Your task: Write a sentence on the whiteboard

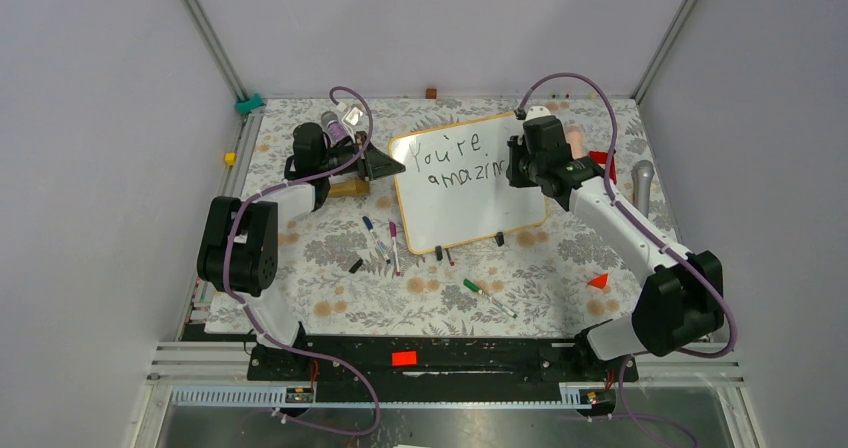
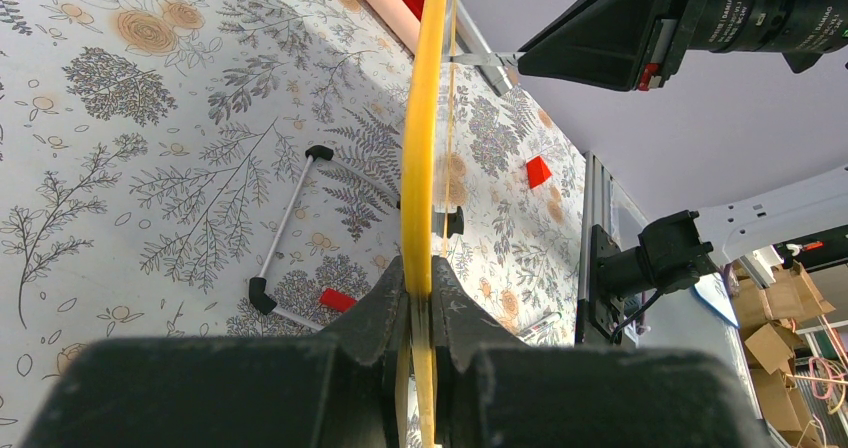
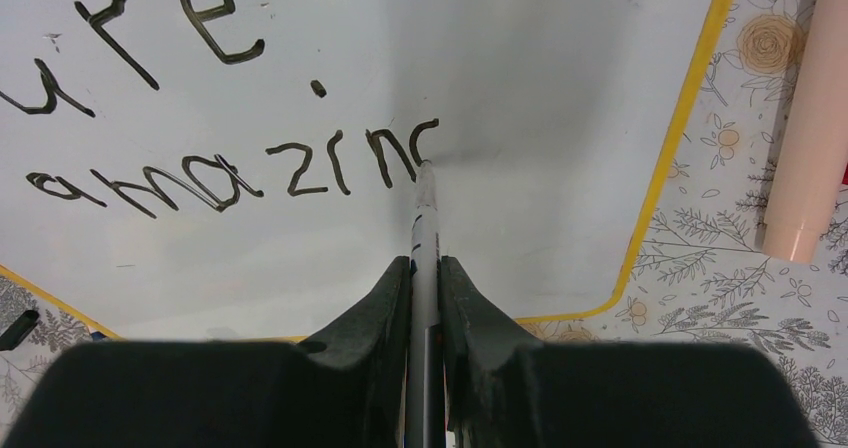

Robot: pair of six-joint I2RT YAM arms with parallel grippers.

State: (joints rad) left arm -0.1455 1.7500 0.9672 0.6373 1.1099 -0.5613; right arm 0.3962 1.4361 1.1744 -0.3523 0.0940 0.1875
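Whiteboard (image 1: 470, 183) stands propped at a tilt mid-surface, toward the far side, between the 2 arms, orange-yellow frame all round. Sentence (image 3: 230, 168) is partial: top line "You're", 2nd line "amazin" + one more curved stroke just begun; bottom of the board bare. Left claw (image 2: 421, 278) is pinched narrow on the board's left edge, frame sandwiched between both fingers; left wrist view sees the board edge-on. Right claw (image 3: 425, 268) is clamped tight on a marker (image 3: 424, 208), which runs straight out between the fingers w/ its tip touching the board right at the end of that last stroke. Right arm reaches in from the board's right side, claw over the upper right part. Floral-print surface (image 1: 560, 258) carries loose bits near the board's lower edge: blue-cap pen (image 1: 375, 236) and pink pen (image 1: 394, 246) side by side off the lower left corner, green pen (image 1: 488, 298) lying nearer the arm bases, all apart from the board. Small red wedge (image 1: 598, 281) sits near the right arm. Pale pink cylinder (image 3: 805, 118) lies just beyond the board's right edge, not touching the frame as far as the right wrist view shows.
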